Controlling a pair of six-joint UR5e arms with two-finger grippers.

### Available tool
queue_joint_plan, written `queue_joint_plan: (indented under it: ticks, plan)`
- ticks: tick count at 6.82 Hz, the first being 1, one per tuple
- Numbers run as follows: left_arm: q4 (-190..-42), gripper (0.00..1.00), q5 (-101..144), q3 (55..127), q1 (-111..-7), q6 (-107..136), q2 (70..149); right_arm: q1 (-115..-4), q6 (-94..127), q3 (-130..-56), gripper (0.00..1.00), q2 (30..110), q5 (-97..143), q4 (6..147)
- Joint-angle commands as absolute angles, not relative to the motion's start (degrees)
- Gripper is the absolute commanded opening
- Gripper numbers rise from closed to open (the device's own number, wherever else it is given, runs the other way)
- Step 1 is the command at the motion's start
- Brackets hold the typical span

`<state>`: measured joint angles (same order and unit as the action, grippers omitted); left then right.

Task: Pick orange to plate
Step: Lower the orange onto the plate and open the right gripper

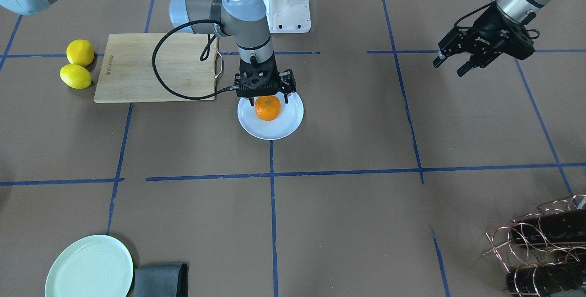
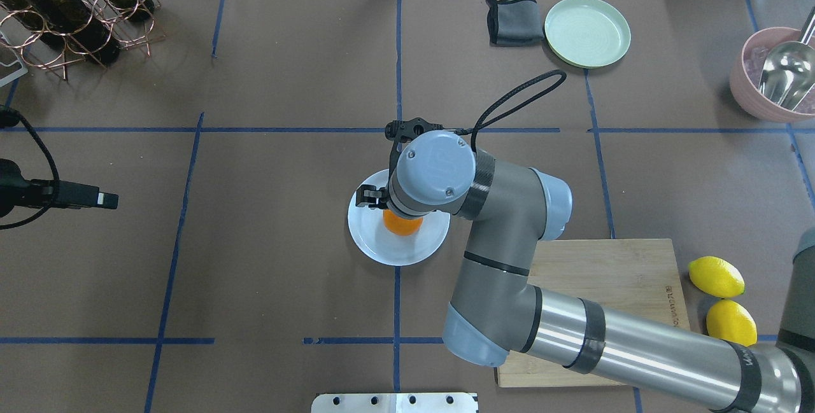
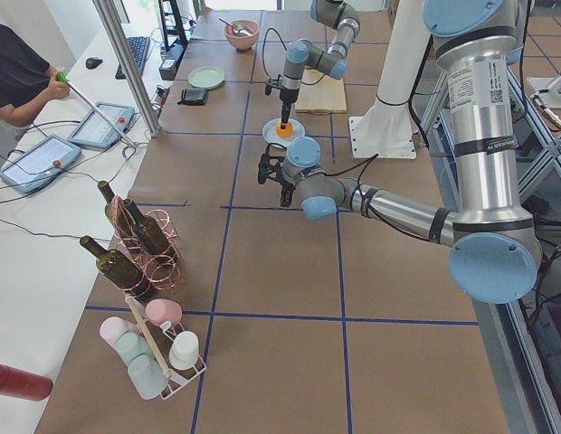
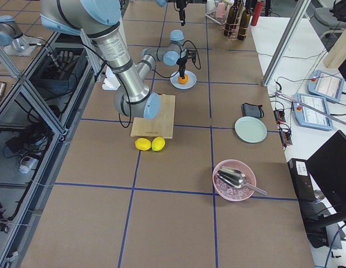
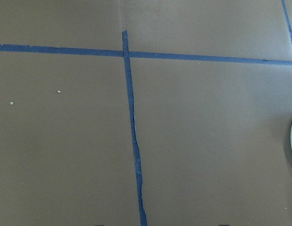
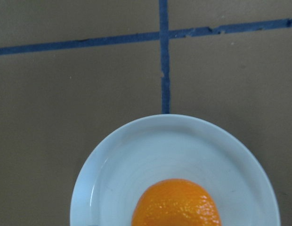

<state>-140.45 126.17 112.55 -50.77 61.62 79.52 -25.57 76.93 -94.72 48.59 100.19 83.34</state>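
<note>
The orange (image 1: 268,108) rests on the pale bluish-white plate (image 1: 284,127) near the table's middle. My right gripper (image 1: 268,100) points straight down over it, open, with a finger on each side of the fruit and a small gap showing. In the overhead view the right wrist hides part of the orange (image 2: 402,226) and part of the plate (image 2: 381,249). The right wrist view shows the orange (image 6: 176,203) at its bottom edge, on the plate (image 6: 136,155). My left gripper (image 1: 448,69) hovers open and empty, far off to the side.
A wooden cutting board (image 1: 155,66) lies beside the plate, with two yellow lemons (image 1: 78,63) past it. A mint-green plate (image 1: 89,267) and a dark cloth (image 1: 160,281) sit at the far edge. A copper bottle rack (image 1: 540,242) and a pink bowl (image 2: 773,76) occupy the corners.
</note>
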Motion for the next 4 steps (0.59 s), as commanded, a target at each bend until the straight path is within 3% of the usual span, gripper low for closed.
queue_joint_plan:
  ticks: [1,4]
  plan:
    - [-140.54,0.84,126.65,111.98,-51.15,60.57,78.93,-34.05,75.51,-112.06,1.00,56.71,110.06,93.05]
    - [-139.92,0.84,127.17,108.91,-57.35,39.73,73.24,-52.24,43.73,-120.40,1.00,79.91,124.08,92.90]
